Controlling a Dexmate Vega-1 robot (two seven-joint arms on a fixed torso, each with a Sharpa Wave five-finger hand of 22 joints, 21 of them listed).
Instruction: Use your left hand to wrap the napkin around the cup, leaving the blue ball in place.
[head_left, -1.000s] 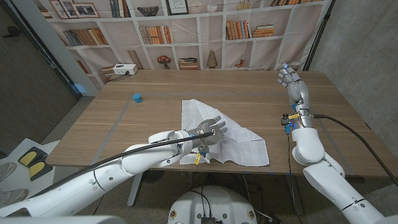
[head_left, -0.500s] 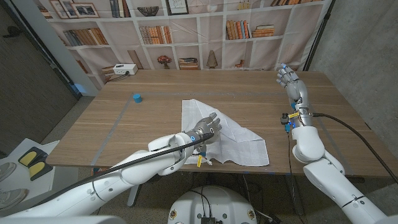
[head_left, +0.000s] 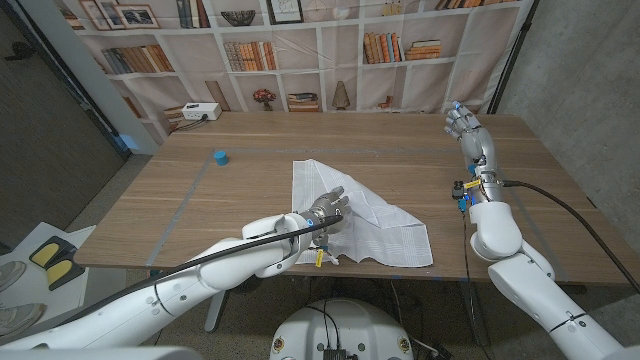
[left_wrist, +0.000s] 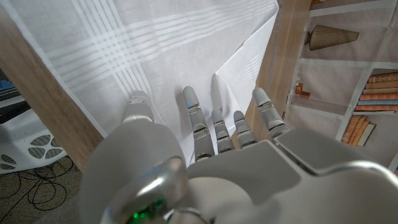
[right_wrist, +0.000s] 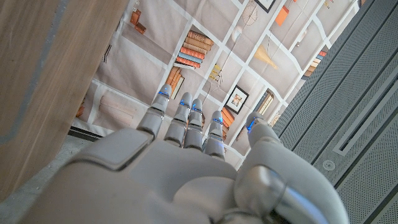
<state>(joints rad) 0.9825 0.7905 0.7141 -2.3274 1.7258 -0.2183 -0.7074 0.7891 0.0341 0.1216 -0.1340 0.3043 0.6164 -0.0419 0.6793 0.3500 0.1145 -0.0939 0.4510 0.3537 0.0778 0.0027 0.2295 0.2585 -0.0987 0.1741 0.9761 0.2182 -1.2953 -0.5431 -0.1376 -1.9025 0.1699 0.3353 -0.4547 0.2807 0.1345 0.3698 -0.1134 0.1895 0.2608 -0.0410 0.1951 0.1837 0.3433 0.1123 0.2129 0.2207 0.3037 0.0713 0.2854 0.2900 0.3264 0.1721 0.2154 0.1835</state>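
The napkin (head_left: 352, 218) lies on the table (head_left: 250, 160) near the front edge, about mid-width. The left hand (head_left: 327, 212) is over the napkin's left part (fingers pointing toward the far side). The ball (head_left: 220, 157) sits on the table behind and well left of the napkin. The right hand (head_left: 470, 133) is near the table's right edge, well apart from the napkin.

Glossy white arm shells, grey left hand (head_left: 327, 210), grey right hand (head_left: 470, 132) with blue-tipped fingers, black cables, perhaps yellow tags.
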